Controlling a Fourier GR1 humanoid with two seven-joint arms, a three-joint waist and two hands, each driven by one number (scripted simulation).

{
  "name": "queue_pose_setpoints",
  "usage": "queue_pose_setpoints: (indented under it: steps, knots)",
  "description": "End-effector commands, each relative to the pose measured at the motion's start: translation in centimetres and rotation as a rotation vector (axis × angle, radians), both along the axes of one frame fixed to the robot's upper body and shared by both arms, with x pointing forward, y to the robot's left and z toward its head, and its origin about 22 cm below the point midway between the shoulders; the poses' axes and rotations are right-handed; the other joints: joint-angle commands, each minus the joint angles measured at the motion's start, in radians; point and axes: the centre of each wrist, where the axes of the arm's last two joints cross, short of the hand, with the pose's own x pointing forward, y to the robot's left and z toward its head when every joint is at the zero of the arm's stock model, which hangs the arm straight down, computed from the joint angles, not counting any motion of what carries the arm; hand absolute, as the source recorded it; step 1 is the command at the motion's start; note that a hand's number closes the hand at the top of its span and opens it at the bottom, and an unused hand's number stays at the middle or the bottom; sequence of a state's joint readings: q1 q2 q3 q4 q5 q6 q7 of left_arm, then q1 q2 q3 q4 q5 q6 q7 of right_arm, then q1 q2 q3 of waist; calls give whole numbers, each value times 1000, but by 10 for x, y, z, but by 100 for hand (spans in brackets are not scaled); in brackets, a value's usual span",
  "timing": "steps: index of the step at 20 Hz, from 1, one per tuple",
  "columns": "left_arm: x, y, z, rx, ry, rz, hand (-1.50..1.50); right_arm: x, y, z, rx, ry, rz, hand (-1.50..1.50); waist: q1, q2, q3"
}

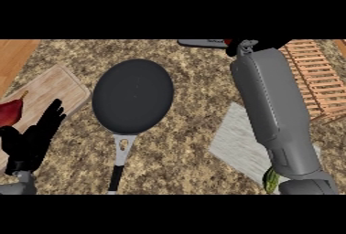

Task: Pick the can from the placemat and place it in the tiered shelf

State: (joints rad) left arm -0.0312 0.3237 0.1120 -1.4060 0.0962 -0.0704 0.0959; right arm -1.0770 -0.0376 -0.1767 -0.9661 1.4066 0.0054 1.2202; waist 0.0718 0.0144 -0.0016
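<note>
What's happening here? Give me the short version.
The right arm stretches across the placemat to the view's top edge, where the right hand is mostly cut off, next to a flat grey object; the separate red bit at the hand may be the can. No can stands on the placemat. The slatted wooden shelf lies just right of the arm. The left hand rests open at the lower left, by the cutting board. A frying pan sits in the middle, untouched.

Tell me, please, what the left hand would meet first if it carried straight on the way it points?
Probably the wooden cutting board: the open left hand points up and slightly right across it. The black pan lies right of that line. Its height above the board is unclear.
</note>
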Motion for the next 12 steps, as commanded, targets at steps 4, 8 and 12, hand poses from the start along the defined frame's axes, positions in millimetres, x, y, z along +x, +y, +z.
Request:
queue_pose_setpoints:
  steps: [4,8,12]
  knots:
    - [1,-4,-2,-13,-1,20,0,-8,35,68,126,-293,-206,150,-22,-9,-1]
    - [6,-5,-1,-2,-11,38,0,-5,43,81,53,-325,-233,150,-33,-7,-1]
    - [-5,-2,0,12,1,7,0,-8,55,118,37,-400,-237,150,-18,-7,0]
